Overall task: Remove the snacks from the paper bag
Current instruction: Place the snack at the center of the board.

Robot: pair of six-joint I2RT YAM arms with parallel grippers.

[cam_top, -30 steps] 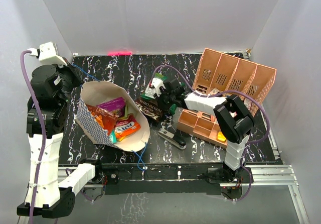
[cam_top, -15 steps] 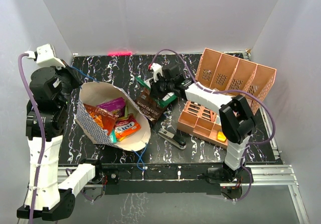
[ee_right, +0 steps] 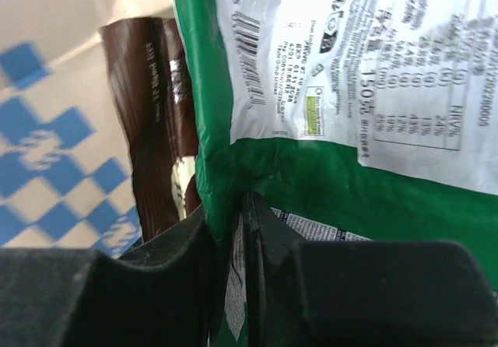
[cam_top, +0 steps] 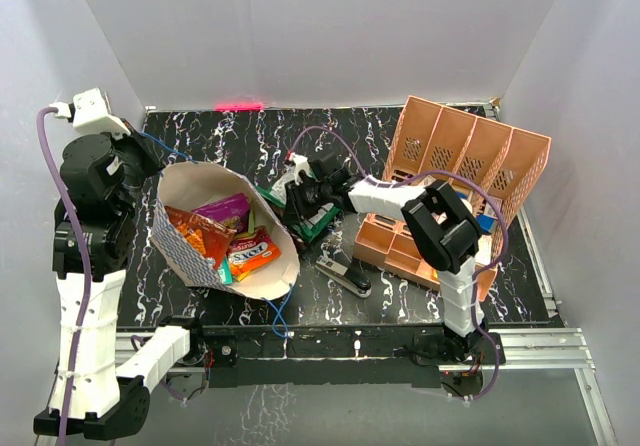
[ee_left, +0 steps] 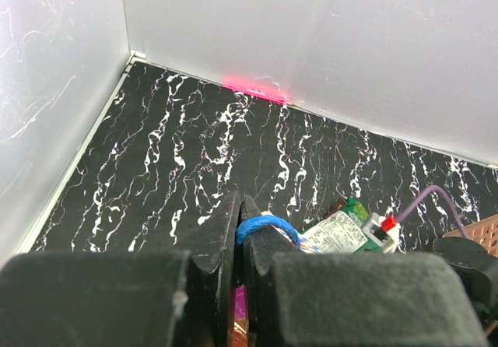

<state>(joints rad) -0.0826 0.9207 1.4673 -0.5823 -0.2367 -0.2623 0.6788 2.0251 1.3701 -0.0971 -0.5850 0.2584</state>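
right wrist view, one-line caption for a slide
Right gripper pinches green snack packet by its edge, brown packet beside it

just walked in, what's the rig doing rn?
Left gripper pinches the paper bag's blue string handle, holding it up. Right gripper has the green packet by its edge, beside the bag, next to a brown packet already out. Purple, orange and red packets lie inside the bag.
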